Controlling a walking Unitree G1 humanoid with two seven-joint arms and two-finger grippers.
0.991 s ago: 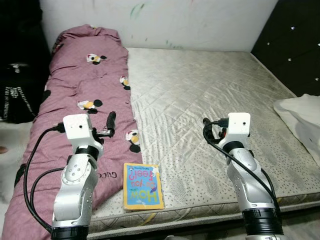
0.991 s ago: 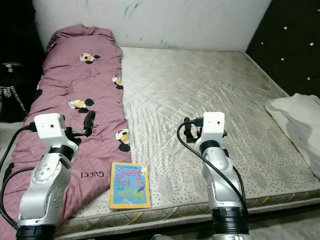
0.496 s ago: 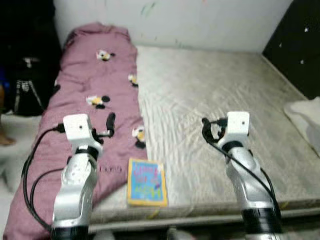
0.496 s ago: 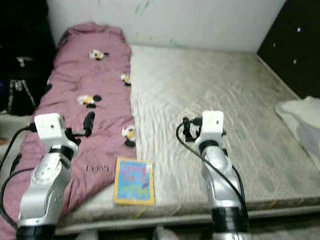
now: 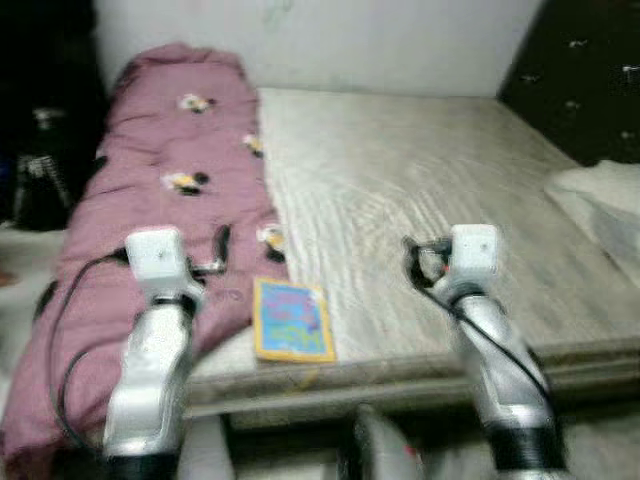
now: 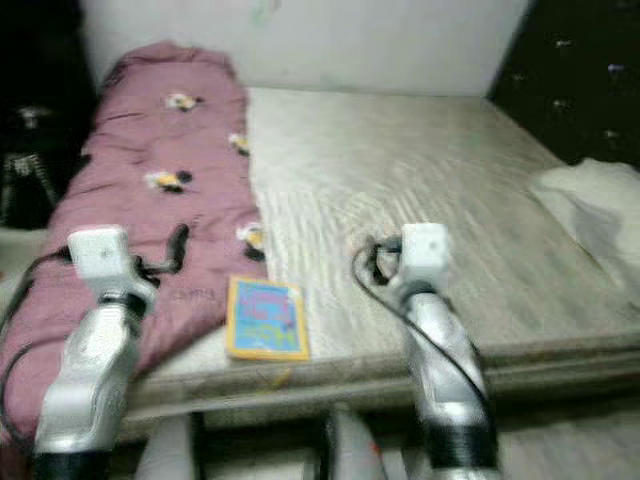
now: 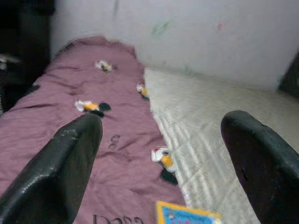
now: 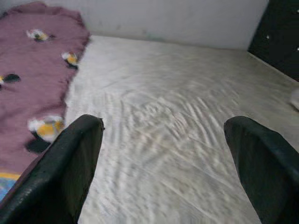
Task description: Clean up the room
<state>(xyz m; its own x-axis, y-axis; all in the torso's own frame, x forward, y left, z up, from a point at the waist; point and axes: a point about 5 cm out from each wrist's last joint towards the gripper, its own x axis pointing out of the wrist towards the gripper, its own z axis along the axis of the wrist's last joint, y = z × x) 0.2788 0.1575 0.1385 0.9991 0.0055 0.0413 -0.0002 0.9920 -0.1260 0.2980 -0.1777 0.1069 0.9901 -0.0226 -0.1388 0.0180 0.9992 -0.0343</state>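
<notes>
Approach step, nothing grasped yet. Book (image 5: 293, 320) flat at mattress (image 5: 420, 200) front edge, just beside pink blanket (image 5: 160, 190). Left gripper (image 7: 163, 154) spread wide, empty, above blanket near book; right gripper (image 8: 163, 158) wide, empty, over bare mattress. Next, likely: lower left onto book, pinch an edge.

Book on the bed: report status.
Both end effectors open, empty, left, right, raised over the near bed edge. Book flat on mattress beside pink blanket, untouched. Nothing blocking it.

Head cameras look down at the bed (image 5: 400, 170); wrist cameras skim it.
</notes>
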